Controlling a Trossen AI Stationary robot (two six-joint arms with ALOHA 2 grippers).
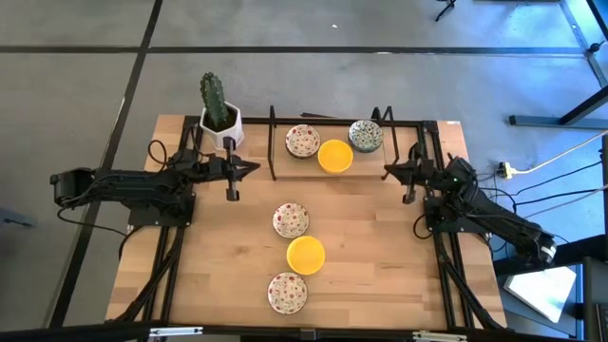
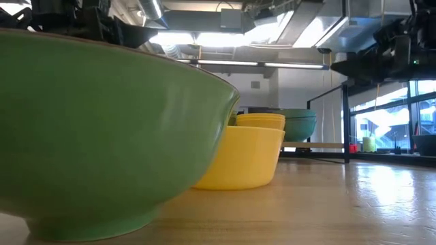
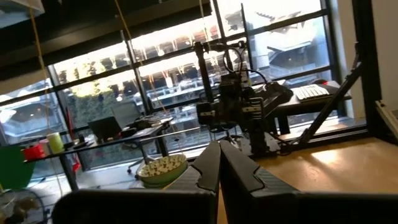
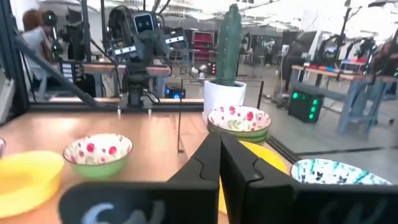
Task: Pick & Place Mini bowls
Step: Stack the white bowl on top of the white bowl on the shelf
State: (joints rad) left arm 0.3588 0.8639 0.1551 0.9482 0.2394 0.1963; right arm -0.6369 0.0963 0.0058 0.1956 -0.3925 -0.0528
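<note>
Mini bowls stand on their bases on the wooden table and on a raised wooden shelf. At the far side are stacks of red-floral, yellow and grey-green patterned bowls (image 1: 366, 136). Down the middle stand a floral bowl (image 1: 291, 219), a yellow bowl (image 1: 305, 255) and a floral bowl (image 1: 287, 293). My left gripper (image 1: 255, 168) hovers shut left of the far group, its fingers (image 3: 219, 165) together with nothing between them. My right gripper (image 1: 386, 172) hovers shut right of that group; its fingers (image 4: 219, 162) hold nothing.
A white pot with a cactus (image 1: 219, 119) stands at the far left, close behind my left gripper. A thin black frame (image 1: 273, 142) borders the far group of bowls. Bare wood lies left and right of the middle column of bowls.
</note>
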